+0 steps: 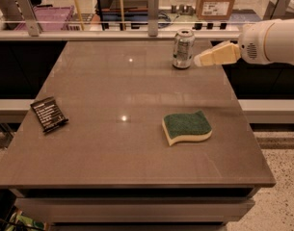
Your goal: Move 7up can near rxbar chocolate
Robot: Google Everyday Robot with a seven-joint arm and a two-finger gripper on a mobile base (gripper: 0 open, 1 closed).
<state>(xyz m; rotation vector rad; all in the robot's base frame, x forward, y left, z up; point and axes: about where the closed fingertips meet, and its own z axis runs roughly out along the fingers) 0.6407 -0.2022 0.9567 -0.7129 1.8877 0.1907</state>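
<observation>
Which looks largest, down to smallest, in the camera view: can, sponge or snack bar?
1. Sponge.
2. Snack bar and can look alike; the can stands farther back, so unranked.
The hand hovers beside the can.

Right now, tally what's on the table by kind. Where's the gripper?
Drink cans: 1, the 7up can
Snack bars: 1, the rxbar chocolate
Sponges: 1, the green sponge
Total: 3
The gripper is close beside the 7up can, to its right in view.

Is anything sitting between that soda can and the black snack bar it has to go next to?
Nothing visible. Bare table lies between the can at the far edge and the bar at the left. The sponge sits off that line; the gripper hovers right of the can.
</observation>
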